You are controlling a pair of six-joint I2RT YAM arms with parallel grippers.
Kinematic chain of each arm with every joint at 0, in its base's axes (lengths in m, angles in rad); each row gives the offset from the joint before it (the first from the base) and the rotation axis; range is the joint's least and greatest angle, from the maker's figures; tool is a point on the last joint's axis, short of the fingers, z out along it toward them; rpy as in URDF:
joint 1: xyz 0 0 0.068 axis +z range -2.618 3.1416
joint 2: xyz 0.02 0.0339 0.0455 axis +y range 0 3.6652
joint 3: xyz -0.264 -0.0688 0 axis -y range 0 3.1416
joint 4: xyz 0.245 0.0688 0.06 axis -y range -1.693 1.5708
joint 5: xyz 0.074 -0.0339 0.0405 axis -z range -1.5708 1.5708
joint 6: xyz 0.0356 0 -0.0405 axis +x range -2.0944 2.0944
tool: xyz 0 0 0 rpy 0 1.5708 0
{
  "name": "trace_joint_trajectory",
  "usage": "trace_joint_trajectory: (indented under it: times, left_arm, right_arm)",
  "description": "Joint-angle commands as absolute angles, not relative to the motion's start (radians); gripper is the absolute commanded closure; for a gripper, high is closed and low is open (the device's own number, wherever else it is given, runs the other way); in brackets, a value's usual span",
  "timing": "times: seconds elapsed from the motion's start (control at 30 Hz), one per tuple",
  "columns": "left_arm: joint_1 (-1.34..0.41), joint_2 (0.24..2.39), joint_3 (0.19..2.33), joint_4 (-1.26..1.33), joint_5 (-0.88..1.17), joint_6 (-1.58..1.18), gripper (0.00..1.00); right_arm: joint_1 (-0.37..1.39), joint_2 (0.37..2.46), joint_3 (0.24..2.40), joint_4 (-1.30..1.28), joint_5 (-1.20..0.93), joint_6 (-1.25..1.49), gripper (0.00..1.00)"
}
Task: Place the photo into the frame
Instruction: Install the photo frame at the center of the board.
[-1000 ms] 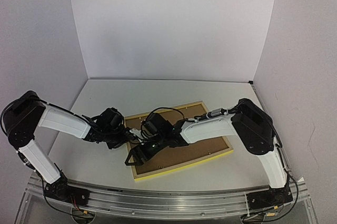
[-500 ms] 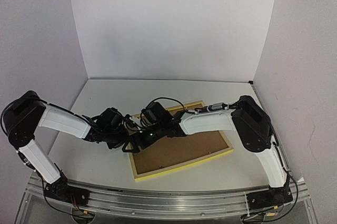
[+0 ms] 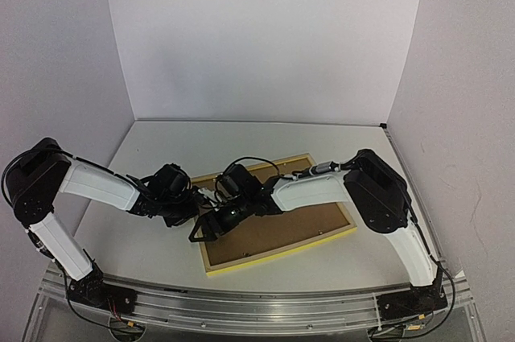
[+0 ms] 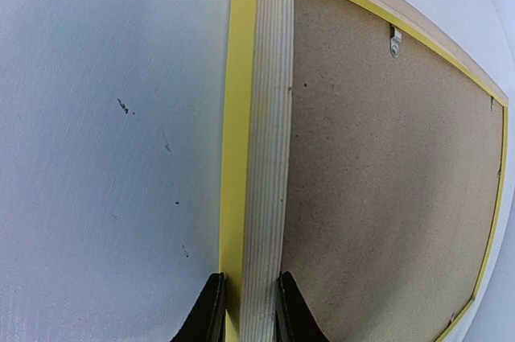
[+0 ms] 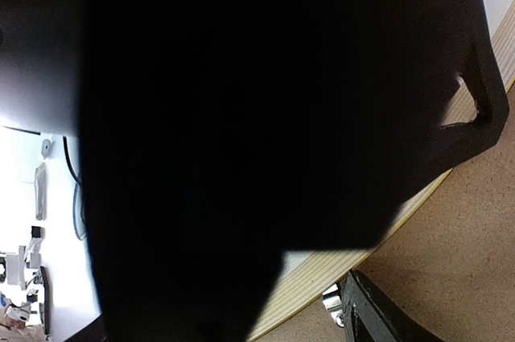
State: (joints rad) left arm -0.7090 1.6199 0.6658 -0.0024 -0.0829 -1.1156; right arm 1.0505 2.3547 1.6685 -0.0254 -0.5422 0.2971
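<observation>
Top external: right hand (image 3: 206,229), jaws wide, moved up-left along frame (image 3: 278,257) toward left hand (image 4: 245,314) pinching its edge; photo unseen, maybe inside.

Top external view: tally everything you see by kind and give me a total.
frame: 1
brown backing board: 1
robot arms (left, right): 2
Total: 4
</observation>
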Motion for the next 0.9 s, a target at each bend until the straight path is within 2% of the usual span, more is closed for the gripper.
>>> trace_joint_trajectory:
  times: [0.0,0.53,0.87]
  left_arm:
    - [-0.708,1.706,0.625,-0.145,-0.048,-1.147,1.00]
    - [-0.707,1.720,0.633,-0.152,-0.052,-1.140,1.00]
    - [-0.706,1.731,0.643,-0.161,-0.052,-1.135,1.00]
  right_arm:
    - [1.059,2.354,1.623,-0.062,-0.608,0.296,0.27]
    - [1.058,2.367,1.628,-0.072,-0.642,0.287,0.30]
    - [1.034,2.300,1.790,-0.078,-0.386,0.299,0.27]
